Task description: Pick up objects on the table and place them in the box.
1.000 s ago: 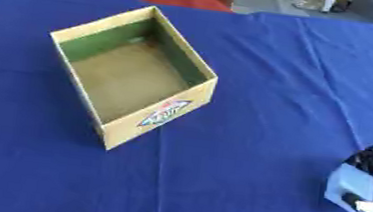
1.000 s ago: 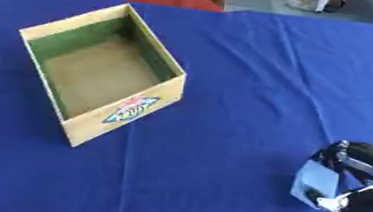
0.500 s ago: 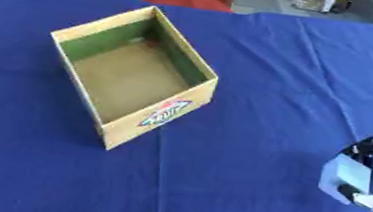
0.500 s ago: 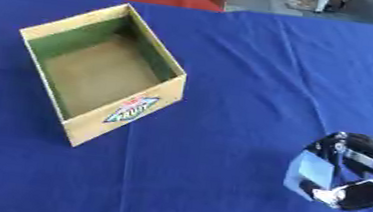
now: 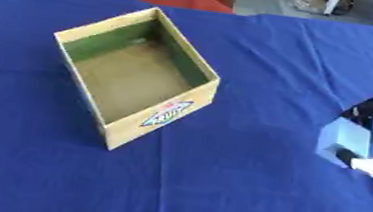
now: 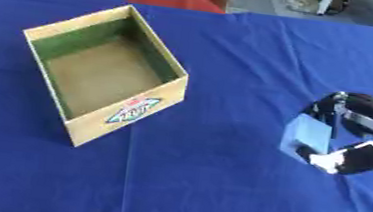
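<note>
My right hand [image 6: 356,135] was over the right side of the table [image 6: 216,182], which had a blue cloth on it. The fingers were curled round a small light blue block [image 6: 307,133]. I held the block by its right side, with fingers above it and a white-tipped finger [image 6: 329,163] below it. The flat blue face of the block was turned to the left, toward the box [image 6: 105,73]. The block was lifted off the cloth.

The box was well apart from the block, on the left half of the table. It was an open cardboard box, sitting turned so that one corner pointed at me. It was green on the inside walls and brown on the bottom. I saw nothing in it. A red, white and blue label [image 6: 133,110] was on the near side wall.

Only a dark fingertip of my left hand showed, at the left edge of the left eye's view.
</note>
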Available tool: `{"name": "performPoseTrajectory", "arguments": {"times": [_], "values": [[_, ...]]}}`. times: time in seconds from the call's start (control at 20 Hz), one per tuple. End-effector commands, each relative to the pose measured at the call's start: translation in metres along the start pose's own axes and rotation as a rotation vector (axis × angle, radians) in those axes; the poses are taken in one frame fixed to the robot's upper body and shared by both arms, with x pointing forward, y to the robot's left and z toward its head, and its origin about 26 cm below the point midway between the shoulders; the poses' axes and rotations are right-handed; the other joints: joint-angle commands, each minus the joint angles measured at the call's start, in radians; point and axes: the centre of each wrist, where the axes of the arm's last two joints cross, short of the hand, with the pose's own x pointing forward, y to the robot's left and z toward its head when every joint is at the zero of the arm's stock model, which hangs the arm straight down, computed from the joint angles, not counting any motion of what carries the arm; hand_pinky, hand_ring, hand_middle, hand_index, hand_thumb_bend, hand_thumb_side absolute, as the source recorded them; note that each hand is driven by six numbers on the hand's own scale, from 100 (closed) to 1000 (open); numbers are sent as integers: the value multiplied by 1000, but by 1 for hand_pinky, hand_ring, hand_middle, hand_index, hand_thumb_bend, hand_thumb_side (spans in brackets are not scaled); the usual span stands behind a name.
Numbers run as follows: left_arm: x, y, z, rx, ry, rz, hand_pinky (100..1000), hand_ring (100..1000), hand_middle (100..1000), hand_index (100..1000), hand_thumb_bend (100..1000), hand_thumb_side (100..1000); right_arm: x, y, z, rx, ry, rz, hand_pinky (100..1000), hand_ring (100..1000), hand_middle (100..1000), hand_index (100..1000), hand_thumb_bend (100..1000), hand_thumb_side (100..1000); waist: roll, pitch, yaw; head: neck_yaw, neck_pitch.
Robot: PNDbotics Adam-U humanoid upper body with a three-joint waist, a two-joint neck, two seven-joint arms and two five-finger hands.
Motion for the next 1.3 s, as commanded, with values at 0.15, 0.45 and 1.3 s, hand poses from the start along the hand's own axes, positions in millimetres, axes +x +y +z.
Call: {"name": "performPoseTrajectory", "arguments": {"times": [0.15, 0.45, 1.3], "values": [[5, 0, -4, -13, -20, 3, 590, 823, 687, 732, 172, 942, 14, -33, -20, -29, -54, 42, 125, 419, 408, 664, 100, 459, -1, -15, 4, 5, 0], [5, 0, -3, -9, -14, 6, 590, 824, 688, 732, 173, 942, 31, -63, -57, -58, -121, 72, 118, 423, 416, 666, 100, 449, 0, -19, 11, 15, 5], [5, -9, -9, -13, -31, 62, 591, 824, 689, 733, 176, 940, 93, -116, -192, -55, -254, 151, 196, 468, 457, 688, 100, 463, 16, -10, 76, -14, -2]]}}
